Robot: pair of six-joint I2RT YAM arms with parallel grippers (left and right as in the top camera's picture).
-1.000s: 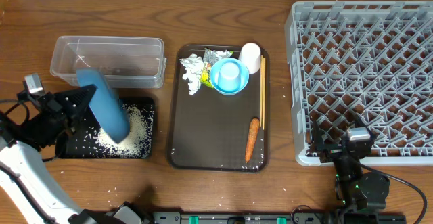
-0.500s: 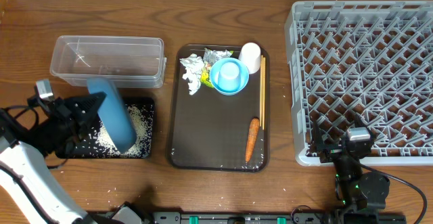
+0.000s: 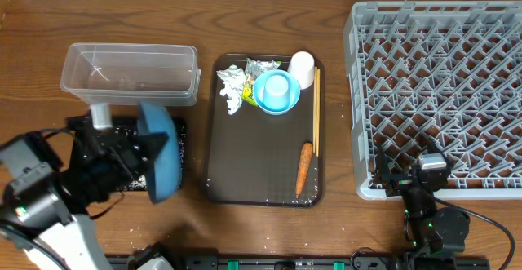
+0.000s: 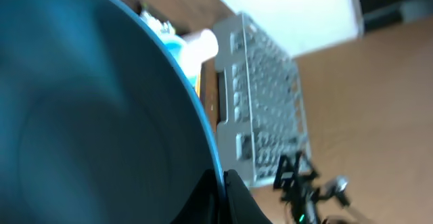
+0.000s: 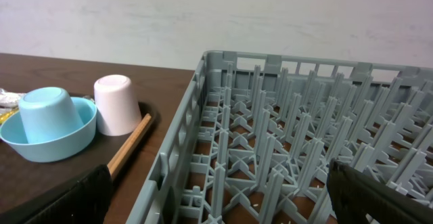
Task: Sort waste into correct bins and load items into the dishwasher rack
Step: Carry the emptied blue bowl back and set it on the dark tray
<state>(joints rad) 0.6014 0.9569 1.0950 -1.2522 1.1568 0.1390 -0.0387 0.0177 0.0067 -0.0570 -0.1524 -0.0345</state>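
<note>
My left gripper is pinched tight on the rim of the large blue bowl. From overhead the bowl stands tipped up on edge over the right end of the black tray. The clear tub sits just behind that tray. My arm covers most of the tray, so I can make out only a few pale specks of rice along its right side, and I cannot tell how much lies underneath.

My left wrist camera shows what the overhead cannot: the rim running between my two dark fingers and the bowl's smooth blue inside filling the left of the frame. Everything beyond it is a blur.

My right gripper is spread wide and holds nothing. It sits low at the near left corner of the dishwasher rack. Its own camera looks across the upright grey pegs and catches the white cup upside down, beside the small light-blue bowl, in which a second pale blue vessel sits inverted.

The overhead shows the rest on the brown serving tray: the chopsticks along the right side, the carrot near the front right, and the crumpled paper and foil wrapper at the back left.
</note>
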